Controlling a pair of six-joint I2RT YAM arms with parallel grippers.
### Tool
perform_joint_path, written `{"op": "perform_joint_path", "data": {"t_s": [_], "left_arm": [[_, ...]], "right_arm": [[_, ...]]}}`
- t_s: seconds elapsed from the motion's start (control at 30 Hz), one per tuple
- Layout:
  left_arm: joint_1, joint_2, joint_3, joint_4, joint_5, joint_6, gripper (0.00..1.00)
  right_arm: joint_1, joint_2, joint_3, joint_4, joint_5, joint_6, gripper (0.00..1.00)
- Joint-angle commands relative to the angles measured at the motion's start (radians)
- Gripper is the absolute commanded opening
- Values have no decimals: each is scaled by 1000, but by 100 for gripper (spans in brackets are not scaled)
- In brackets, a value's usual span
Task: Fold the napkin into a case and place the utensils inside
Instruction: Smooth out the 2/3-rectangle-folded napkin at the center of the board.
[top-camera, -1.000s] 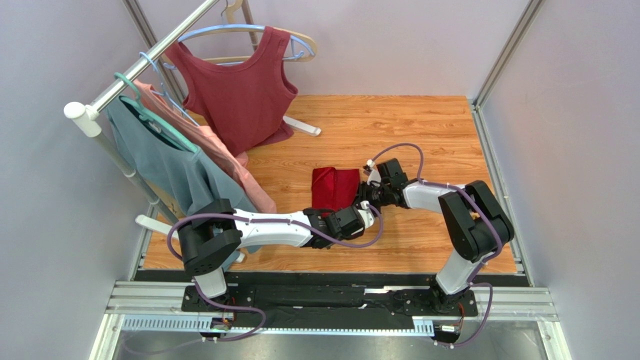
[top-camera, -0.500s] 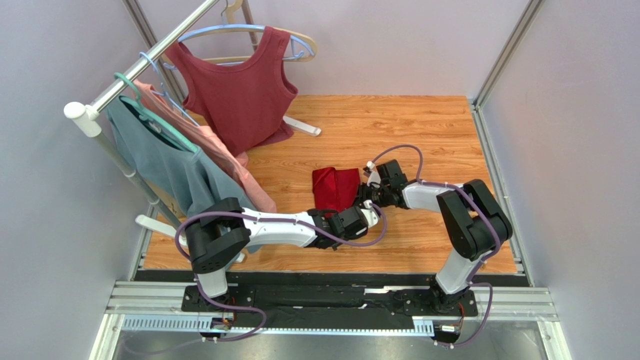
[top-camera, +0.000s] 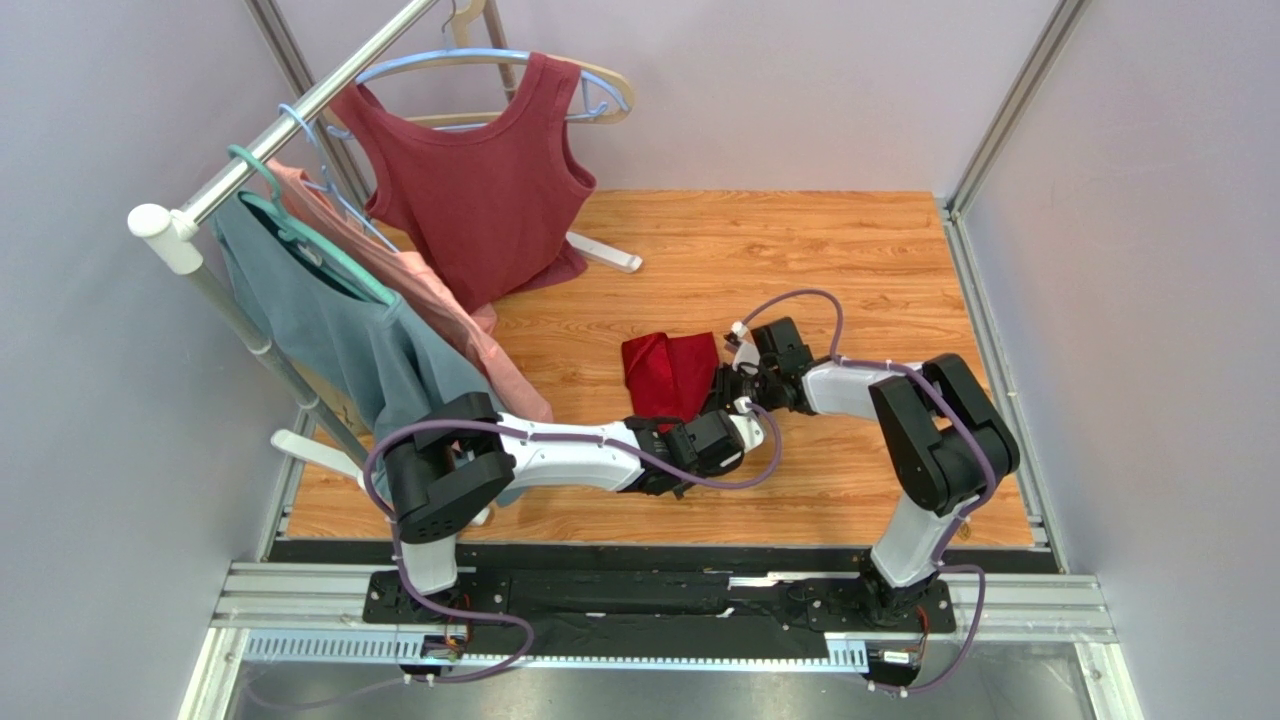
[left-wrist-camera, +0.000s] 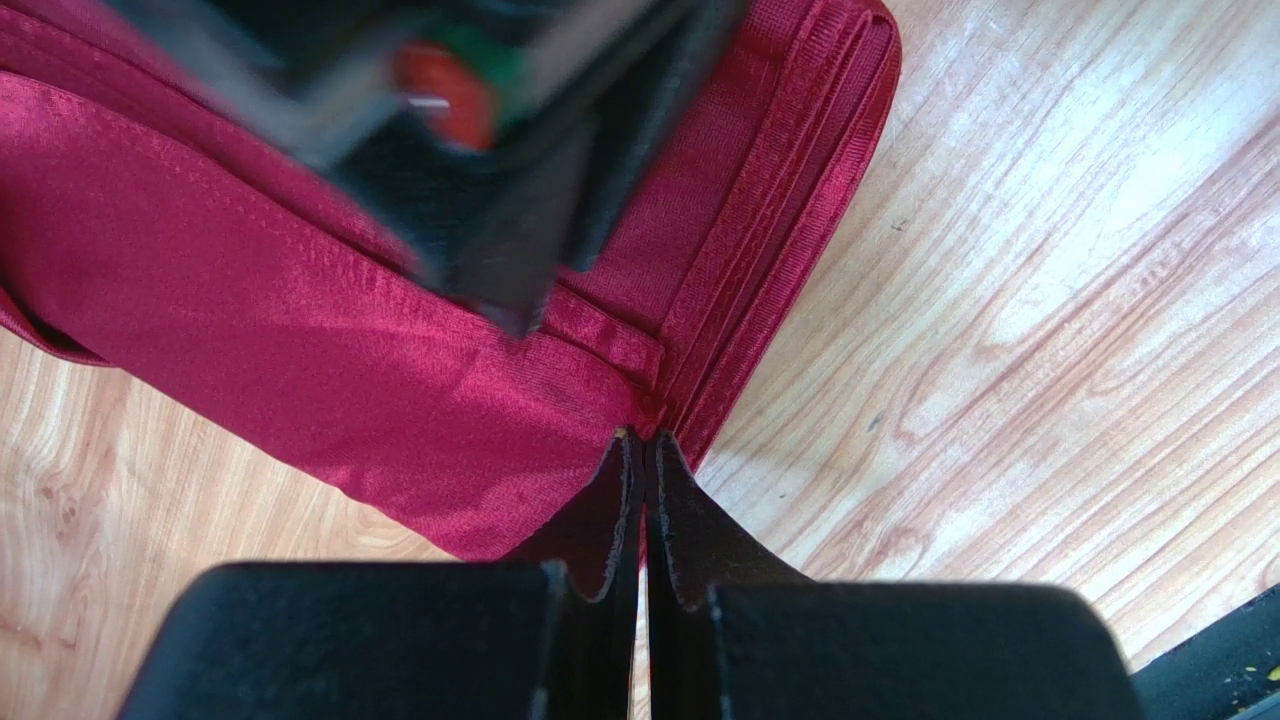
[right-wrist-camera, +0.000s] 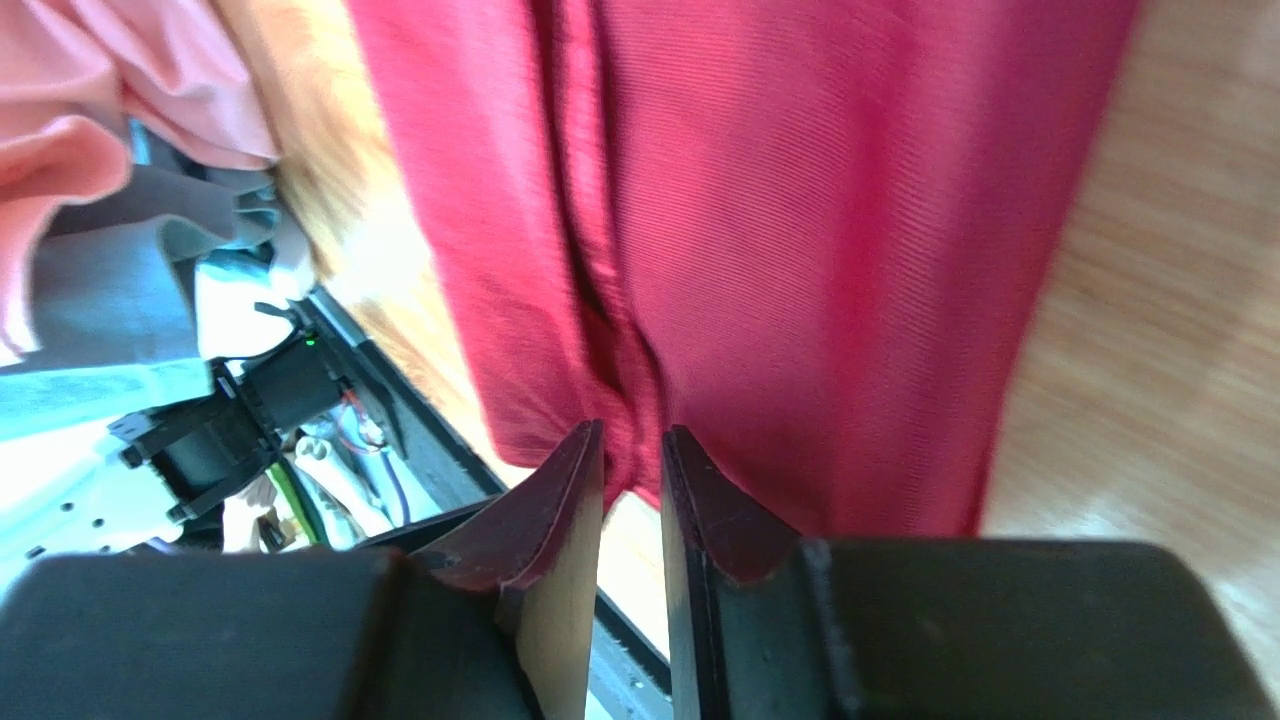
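The crimson napkin (top-camera: 669, 375) lies folded into a thick oblong on the wooden table (top-camera: 842, 255). My left gripper (top-camera: 730, 426) is at its near right corner. In the left wrist view its jaws (left-wrist-camera: 646, 441) are pressed together on the hemmed corner of the layered napkin (left-wrist-camera: 376, 345). My right gripper (top-camera: 732, 387) is at the napkin's right edge. In the right wrist view its jaws (right-wrist-camera: 633, 435) stand a narrow gap apart with a bunched fold of the napkin (right-wrist-camera: 812, 225) between the tips. No gold utensils are in view.
A clothes rack stands at the left with a maroon sleeveless top (top-camera: 481, 180), a teal garment (top-camera: 331, 315) and a pink one (top-camera: 451, 323). Its white foot (top-camera: 601, 252) lies on the table behind the napkin. Grey walls close in both sides.
My left arm has slid right along the napkin's near edge to its near right corner. The right gripper has shifted slightly toward the napkin.
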Motion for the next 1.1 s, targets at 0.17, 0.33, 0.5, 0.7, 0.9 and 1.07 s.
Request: {"op": "perform_joint_path", "data": {"t_s": [0.17,0.33,0.5,0.7,0.9,1.07], "left_arm": [[1,1,15,5,30,-11,0],[1,-3,12,6,18,-10,0],[-1,-3,15,11,22,-10,0],[50,-75,90,-159,195,-109,47],[298,-310,-65,-10,523,-323,21],[326,-252,-86,54,551,-346,2]], "right_arm": [[6,43,191,0,-115,12,24],[47,142,240,22,-152,30,24],[61,220,212,106,-148,58,24],[47,299,211,140,-138,49,21],[46,276,189,148,-141,61,21],[46,232,160,184,-140,109,22]]}}
